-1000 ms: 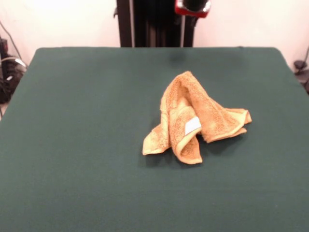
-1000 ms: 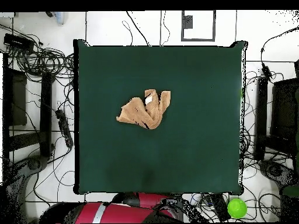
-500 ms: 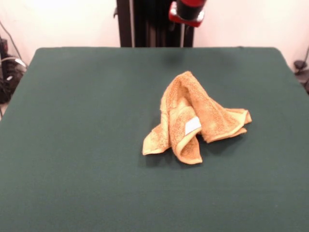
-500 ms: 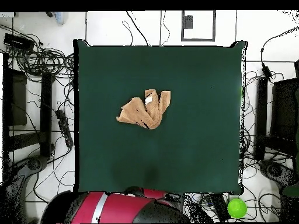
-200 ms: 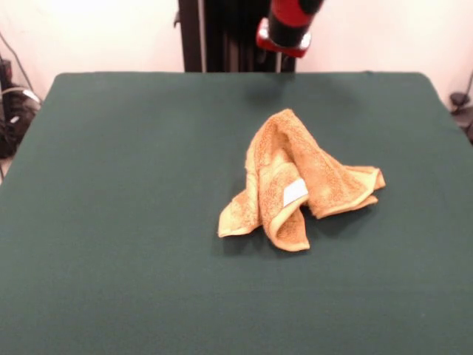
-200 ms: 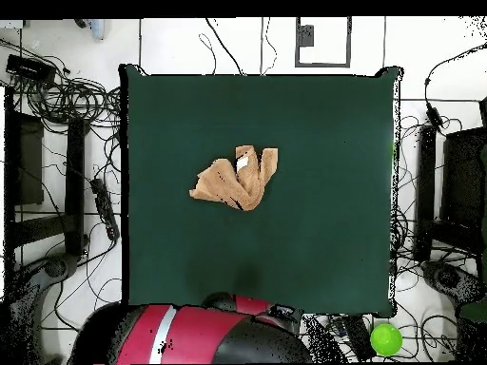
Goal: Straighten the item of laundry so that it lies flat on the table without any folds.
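Note:
The item of laundry is an orange-tan towel, crumpled in a peaked heap a little right of the table's middle, with a white tag on its front fold. In the overhead view the towel lies left of centre on the dark green table. The arm's red and black end, with the gripper, hangs above the far edge of the table, well behind the towel and apart from it. From overhead, the red arm shows at the table's bottom edge.
A black column stands behind the far edge. Seen from overhead, cables and dark equipment ring the table on both sides, and a green ball lies on the floor at the bottom right.
The arm's red end has come lower and slightly left in the front view, and reaches further towards the table edge in the overhead view. The towel has not moved.

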Tool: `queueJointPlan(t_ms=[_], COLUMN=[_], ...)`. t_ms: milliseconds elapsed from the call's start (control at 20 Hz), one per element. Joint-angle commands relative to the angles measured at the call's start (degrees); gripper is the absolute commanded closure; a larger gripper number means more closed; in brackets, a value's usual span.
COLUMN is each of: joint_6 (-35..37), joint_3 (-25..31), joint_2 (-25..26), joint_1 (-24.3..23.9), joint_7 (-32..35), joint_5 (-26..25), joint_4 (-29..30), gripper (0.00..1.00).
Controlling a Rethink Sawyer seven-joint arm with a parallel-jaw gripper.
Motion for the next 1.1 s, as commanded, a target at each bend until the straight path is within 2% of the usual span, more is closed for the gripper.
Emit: queueJointPlan(t_ms=[50, 600, 1000, 1100], joint_6=[-1.07, -1.70, 0.25, 3.33], joint_3=[2.11, 2.35, 2.10, 1.52], joint_2=[2.81, 4.95, 5.20, 4.15], joint_1=[2.41, 4.46, 5.48, 5.98], joint_7=[12.62, 15.34, 15.96, 16.11], joint_5=[7.02, 10.60, 13.21, 13.65], joint_4=[-13.58, -17.00, -17.60, -17.20], gripper=[0.00, 0.00, 0.00, 0.00])
